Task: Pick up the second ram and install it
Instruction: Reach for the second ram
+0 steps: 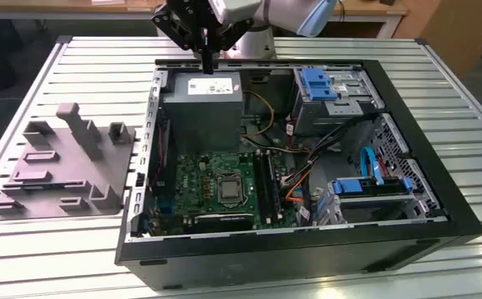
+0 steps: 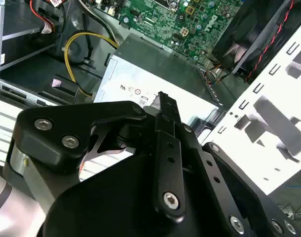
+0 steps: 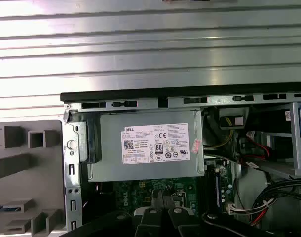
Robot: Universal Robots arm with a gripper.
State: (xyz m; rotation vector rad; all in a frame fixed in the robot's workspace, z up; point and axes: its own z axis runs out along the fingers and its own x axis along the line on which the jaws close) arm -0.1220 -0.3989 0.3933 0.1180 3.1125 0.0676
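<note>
**benchrat:** If you're wondering how that ram stick (image 3: 218,187) handles, I'd say light, stiff and easy to hurt. It's a thin flat board with chips on the faces and contacts along one long edge. I'd pinch it by the two short ends or the bare top edge, never across the chips. Keep it square too, or it'll twist in the grip. Where is it sitting, though? And what's the claw (image 1: 208,65) doing?

**slotjockey:** Best guess, it's the thin blue-green strip standing on edge in the memory slots (image 1: 266,184). That's just past the power supply (image 1: 201,103), down on the green board (image 1: 212,180). I can't tell for sure that it's the second one, or whether it's pushed all the way home.

The claw hangs right above the power supply's labelled top, near the edge away from the slots, and it isn't touching as far as I can judge. The fingers are pressed together into one narrow tip. In both wrist views there's no board or sticker between them. So it's closed on nothing, well apart from the slots.
</note>
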